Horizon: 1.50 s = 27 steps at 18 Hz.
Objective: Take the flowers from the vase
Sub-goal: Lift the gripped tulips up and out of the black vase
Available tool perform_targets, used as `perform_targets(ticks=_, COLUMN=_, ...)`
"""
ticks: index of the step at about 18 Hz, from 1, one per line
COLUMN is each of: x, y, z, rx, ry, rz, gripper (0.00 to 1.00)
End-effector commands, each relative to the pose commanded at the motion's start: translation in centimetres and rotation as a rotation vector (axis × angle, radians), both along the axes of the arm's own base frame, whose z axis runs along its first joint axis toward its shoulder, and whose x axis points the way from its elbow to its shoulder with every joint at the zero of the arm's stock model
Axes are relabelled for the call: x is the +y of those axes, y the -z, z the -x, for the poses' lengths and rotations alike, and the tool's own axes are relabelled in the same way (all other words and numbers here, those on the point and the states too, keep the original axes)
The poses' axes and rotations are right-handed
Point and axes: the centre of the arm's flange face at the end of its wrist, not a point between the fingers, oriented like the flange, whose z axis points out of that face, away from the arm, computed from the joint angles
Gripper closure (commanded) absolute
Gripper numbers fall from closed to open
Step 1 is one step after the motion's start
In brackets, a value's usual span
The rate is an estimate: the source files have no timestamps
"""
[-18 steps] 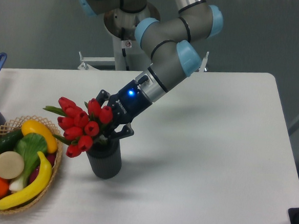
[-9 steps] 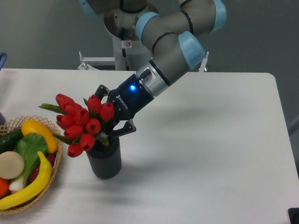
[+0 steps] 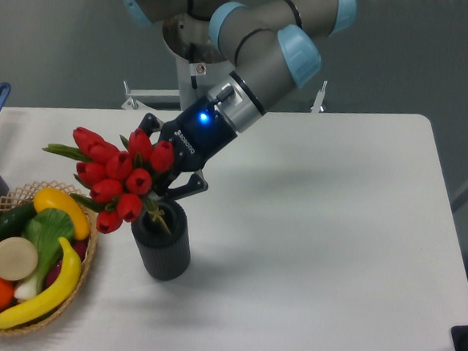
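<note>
My gripper [image 3: 164,171], clamped on the flowers [image 3: 113,179], has risen since the earlier frame. The bunch sits higher and further left, stems barely inside the vase [image 3: 161,247].

Even, soft overhead light fills the scene, bright on the white table [image 3: 334,231] without harsh glare. A faint diffuse shadow of the arm lies on the tabletop to the right of the vase [image 3: 161,249]. The picture is slightly soft and grainy, with the grey background dimmer.
</note>
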Motion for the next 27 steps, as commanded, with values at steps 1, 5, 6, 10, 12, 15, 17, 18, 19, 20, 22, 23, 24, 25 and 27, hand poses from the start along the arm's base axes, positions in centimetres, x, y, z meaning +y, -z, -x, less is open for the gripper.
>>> perform_targets(ticks=1, x=0.1, y=-0.6, z=0.1, rx=-0.004, ry=-0.005, rz=-0.002, gripper=0.54)
perform_targets(ticks=5, x=0.4, y=-2.9, z=0.6, rx=-0.03, ry=-0.036, rz=0.003, gripper=0.54)
perform_targets(ticks=6, x=0.3, y=-3.5, z=0.7, rx=-0.032, ry=-0.041, rz=0.0, gripper=0.54)
perform_targets(ticks=10, x=0.4, y=-6.2, z=1.2, rx=-0.058, ry=-0.076, rz=0.003, gripper=0.54)
perform_targets(ticks=12, x=0.4, y=-7.3, z=1.5, rx=-0.059, ry=-0.087, rz=-0.002, gripper=0.54)
perform_targets(ticks=15, x=0.2, y=-8.4, z=2.0, rx=-0.054, ry=-0.104, rz=-0.006, gripper=0.54)
perform_targets(ticks=17, x=-0.4, y=-9.3, z=3.1, rx=-0.048, ry=-0.132, rz=-0.009, gripper=0.54)
perform_targets(ticks=18, x=-1.0, y=-9.6, z=3.9, rx=-0.039, ry=-0.15, rz=-0.012, gripper=0.54)
perform_targets(ticks=19, x=-1.6, y=-9.8, z=4.8, rx=-0.03, ry=-0.166, rz=-0.017, gripper=0.54)
perform_targets(ticks=20, x=-2.5, y=-9.9, z=5.9, rx=-0.022, ry=-0.188, rz=-0.021, gripper=0.54)
perform_targets(ticks=22, x=-4.6, y=-10.0, z=8.5, rx=0.039, ry=-0.224, rz=-0.045, gripper=0.54)
perform_targets(ticks=23, x=-5.4, y=-9.8, z=9.5, rx=0.076, ry=-0.227, rz=-0.058, gripper=0.54)
perform_targets(ticks=24, x=-6.0, y=-9.4, z=10.5, rx=0.097, ry=-0.234, rz=-0.062, gripper=0.54)
perform_targets(ticks=25, x=-6.6, y=-9.4, z=11.2, rx=0.113, ry=-0.243, rz=-0.066, gripper=0.54)
perform_targets(ticks=27, x=-7.8, y=-9.0, z=12.7, rx=0.135, ry=-0.263, rz=-0.07, gripper=0.54)
